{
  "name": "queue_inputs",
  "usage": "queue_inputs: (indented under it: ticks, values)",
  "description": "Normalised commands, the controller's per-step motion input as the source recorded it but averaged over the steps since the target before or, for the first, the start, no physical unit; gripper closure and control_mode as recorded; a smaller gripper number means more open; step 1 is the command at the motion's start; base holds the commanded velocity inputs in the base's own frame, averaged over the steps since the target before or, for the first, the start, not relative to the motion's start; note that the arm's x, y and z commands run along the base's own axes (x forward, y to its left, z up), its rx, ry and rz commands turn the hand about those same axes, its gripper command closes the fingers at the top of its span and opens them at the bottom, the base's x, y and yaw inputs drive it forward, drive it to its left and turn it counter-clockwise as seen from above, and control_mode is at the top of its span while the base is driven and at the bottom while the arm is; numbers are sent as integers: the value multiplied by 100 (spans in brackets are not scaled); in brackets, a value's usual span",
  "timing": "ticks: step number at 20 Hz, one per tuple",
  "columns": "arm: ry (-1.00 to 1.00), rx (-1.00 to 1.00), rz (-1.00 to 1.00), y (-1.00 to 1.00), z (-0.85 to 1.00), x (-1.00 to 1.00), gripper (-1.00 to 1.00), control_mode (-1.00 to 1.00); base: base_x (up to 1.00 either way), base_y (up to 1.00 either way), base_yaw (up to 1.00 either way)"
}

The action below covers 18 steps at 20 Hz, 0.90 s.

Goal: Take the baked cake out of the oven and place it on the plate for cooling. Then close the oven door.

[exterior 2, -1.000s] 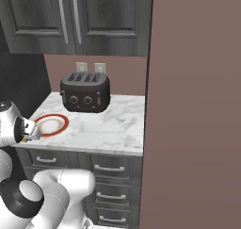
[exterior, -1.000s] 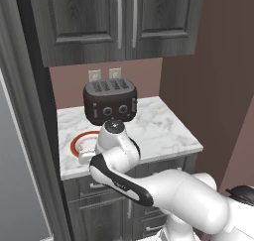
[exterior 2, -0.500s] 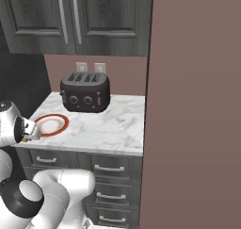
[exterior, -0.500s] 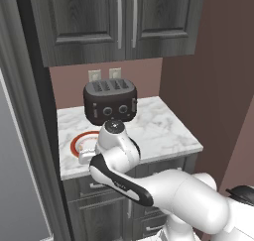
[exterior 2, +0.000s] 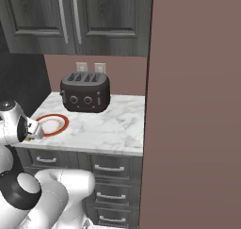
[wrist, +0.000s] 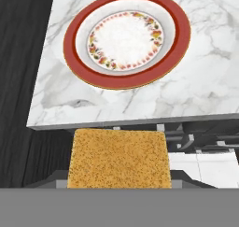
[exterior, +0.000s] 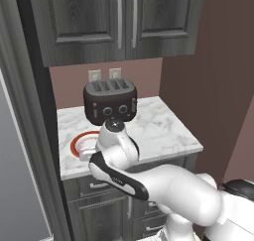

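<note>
Pincer is hanging at the counter's front edge, gripping the square golden-brown cake between half-parted jaws; the fingertips themselves are sitting hidden behind the cake. Plate, red-rimmed with a white centre and a floral ring, is lying just ahead of the pincer on the marble, apart from the cake. Black toaster is standing farther back, beyond the plate. No legible writing is showing anywhere.
</note>
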Motion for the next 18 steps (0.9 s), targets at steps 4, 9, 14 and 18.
queue_inputs:
  ticks: [4,9,14,18]
  values:
    - [2,0,-4,0,9,50,100,-100,0,0,0]
    - [7,-1,0,0,9,49,100,-100,0,0,0]
    - [12,-4,-1,0,4,47,100,-100,0,0,0]
    - [10,-7,0,3,0,51,100,-100,0,0,0]
